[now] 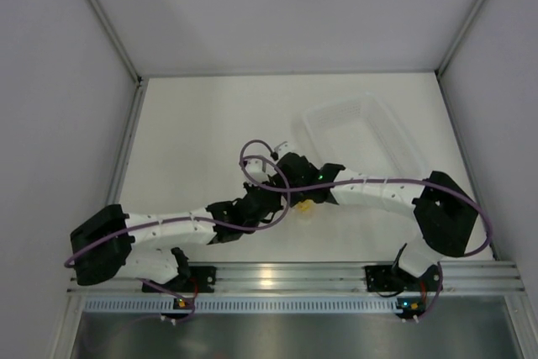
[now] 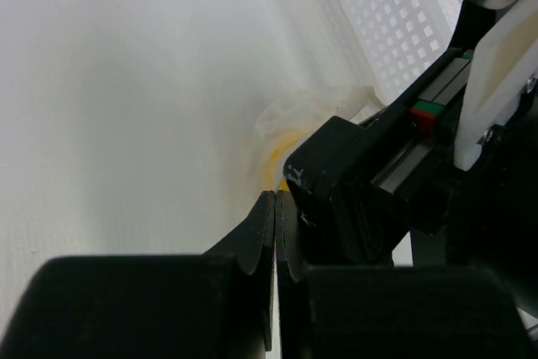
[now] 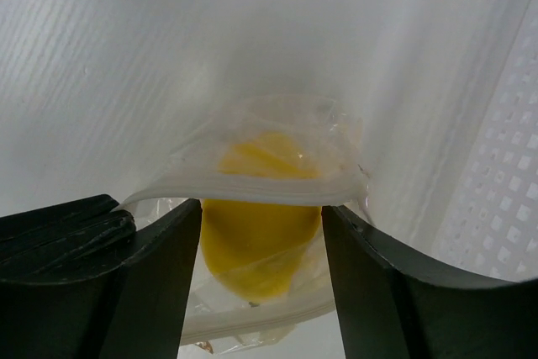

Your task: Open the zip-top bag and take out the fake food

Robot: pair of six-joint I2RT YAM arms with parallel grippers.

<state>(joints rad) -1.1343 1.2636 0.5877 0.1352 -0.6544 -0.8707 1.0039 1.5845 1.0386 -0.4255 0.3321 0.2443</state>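
Left claw (image 2: pixel 276 208) closed with tips at the bag (image 3: pixel 277 124) edge, grip unclear; right claw (image 3: pixel 261 206) open, straddling bag with lemon (image 3: pixel 261 250) inside, on counter (image 1: pixel 202 140) at 7 o'clock of tray (image 1: pixel 395 136).

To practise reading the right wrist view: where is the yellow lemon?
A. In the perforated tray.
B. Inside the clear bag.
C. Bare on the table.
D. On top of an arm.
B: the lemon shows through the crinkled clear bag that wraps it, between the fingers of the open right hand.
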